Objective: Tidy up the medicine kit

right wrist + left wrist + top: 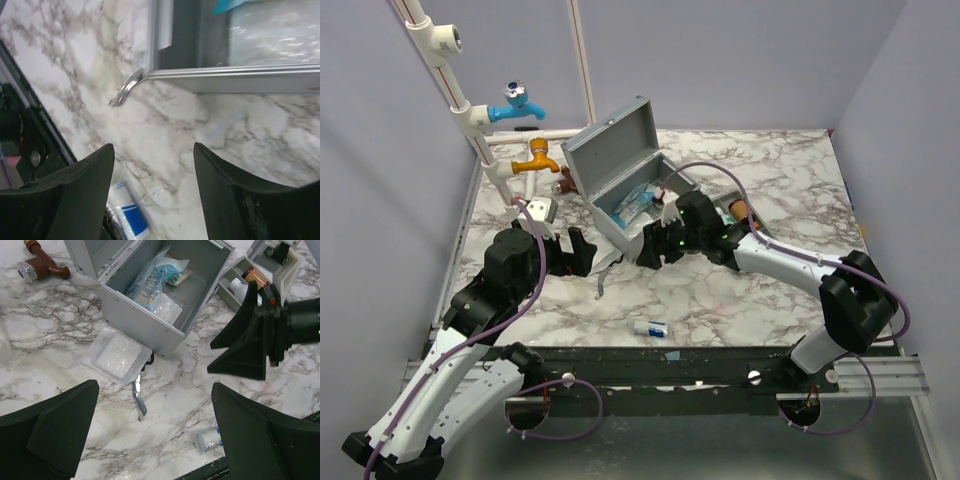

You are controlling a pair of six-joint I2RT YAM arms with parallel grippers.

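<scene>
The medicine kit (620,185) is a grey metal box standing open at the back middle, its lid (610,135) raised. Packets lie inside it (155,285). Its grey tray (232,287) sits to the right of the box with small bottles in it, partly hidden by the right arm. My left gripper (582,252) is open and empty, left of the box front, above the marble (155,386). My right gripper (652,245) is open and empty at the box's front corner (152,147). Scissors (140,400) and a white gauze packet (117,357) lie by the box front.
A small white and blue roll (650,327) lies near the table's front edge and also shows in the right wrist view (125,217). A blue tap (515,105), an orange tap (535,158) and a white pipe stand at back left. A brown tap (40,267) lies left of the box.
</scene>
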